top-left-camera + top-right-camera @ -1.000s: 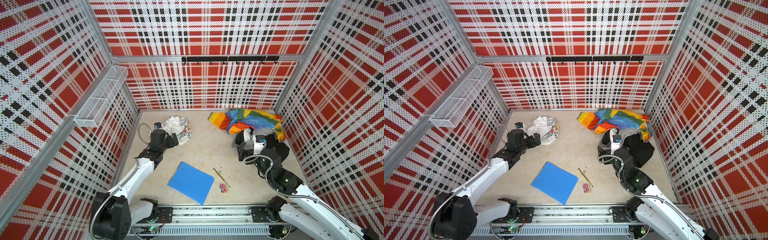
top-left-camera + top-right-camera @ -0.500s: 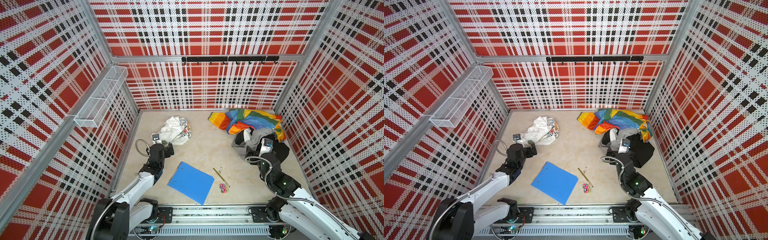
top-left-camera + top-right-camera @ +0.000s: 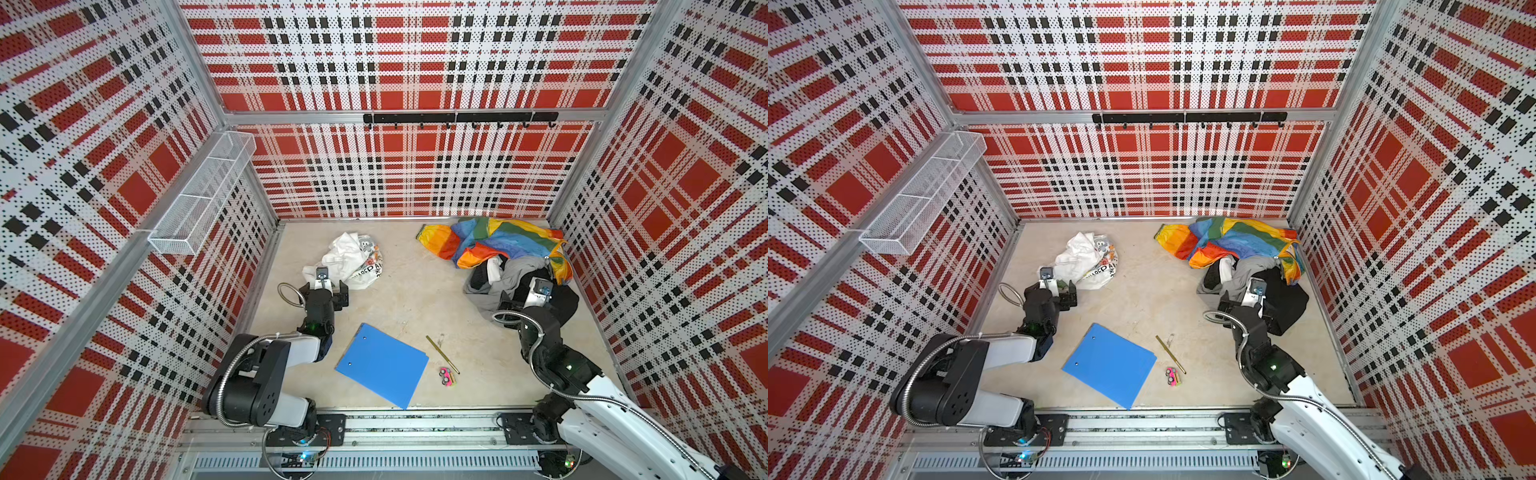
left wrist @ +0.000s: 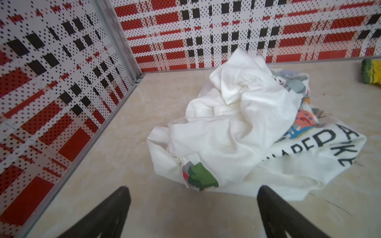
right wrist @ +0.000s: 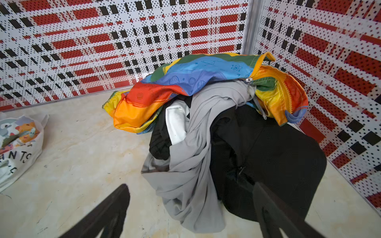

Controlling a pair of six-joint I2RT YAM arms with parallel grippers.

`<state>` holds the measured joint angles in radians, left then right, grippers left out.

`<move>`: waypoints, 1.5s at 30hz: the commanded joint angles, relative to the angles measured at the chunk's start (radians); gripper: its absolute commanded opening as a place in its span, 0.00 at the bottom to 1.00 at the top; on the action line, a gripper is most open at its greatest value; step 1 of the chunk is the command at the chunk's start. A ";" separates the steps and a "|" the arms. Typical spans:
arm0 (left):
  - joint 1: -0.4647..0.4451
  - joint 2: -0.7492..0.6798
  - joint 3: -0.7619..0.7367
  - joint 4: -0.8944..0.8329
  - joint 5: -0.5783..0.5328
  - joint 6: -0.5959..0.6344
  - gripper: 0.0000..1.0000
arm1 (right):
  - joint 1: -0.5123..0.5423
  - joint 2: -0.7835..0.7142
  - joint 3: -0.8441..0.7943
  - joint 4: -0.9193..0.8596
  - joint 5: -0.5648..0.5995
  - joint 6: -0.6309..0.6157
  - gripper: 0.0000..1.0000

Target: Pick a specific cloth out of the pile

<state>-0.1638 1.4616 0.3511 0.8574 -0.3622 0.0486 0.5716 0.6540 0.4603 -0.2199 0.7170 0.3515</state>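
Lettering and a cartoon print mark the cloth (image 3: 353,259), which we find crumpled alone toward the far left corner of the bench (image 4: 123,144), well apart from the pile (image 3: 515,266) in the far right corner. The left pincer (image 4: 192,189) is spread wide and empty just on the cloth's near side, the hem lying right before its fingers (image 4: 107,216). The right pincer (image 5: 190,186) is also spread and empty at the pile's near edge, over the grey cloth (image 5: 195,164) and black cloth (image 5: 278,154). We cannot tell whether it touches them.
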 commanded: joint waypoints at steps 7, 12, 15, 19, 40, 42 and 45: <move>0.102 0.129 -0.095 0.417 0.175 -0.015 0.99 | -0.070 -0.012 -0.112 0.342 0.029 -0.219 1.00; 0.138 0.118 -0.057 0.326 0.258 -0.035 0.99 | -0.258 0.001 -0.234 0.615 -0.198 -0.257 1.00; 0.149 0.113 -0.049 0.302 0.280 -0.046 0.99 | -0.390 0.068 -0.272 0.725 -0.301 -0.230 1.00; 0.153 0.112 -0.047 0.296 0.281 -0.049 0.99 | -0.478 0.219 -0.287 0.860 -0.319 -0.221 1.00; 0.182 0.110 -0.060 0.315 0.453 -0.031 0.99 | -0.586 0.906 -0.235 1.521 -0.541 -0.327 1.00; 0.181 0.110 -0.060 0.315 0.453 -0.031 0.99 | -0.585 0.884 -0.200 1.402 -0.561 -0.333 1.00; 0.182 0.111 -0.060 0.315 0.455 -0.030 0.99 | -0.584 0.887 -0.204 1.420 -0.566 -0.336 1.00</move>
<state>0.0109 1.5757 0.2871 1.1366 0.0761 0.0090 -0.0135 1.5471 0.2367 1.1603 0.1989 0.0334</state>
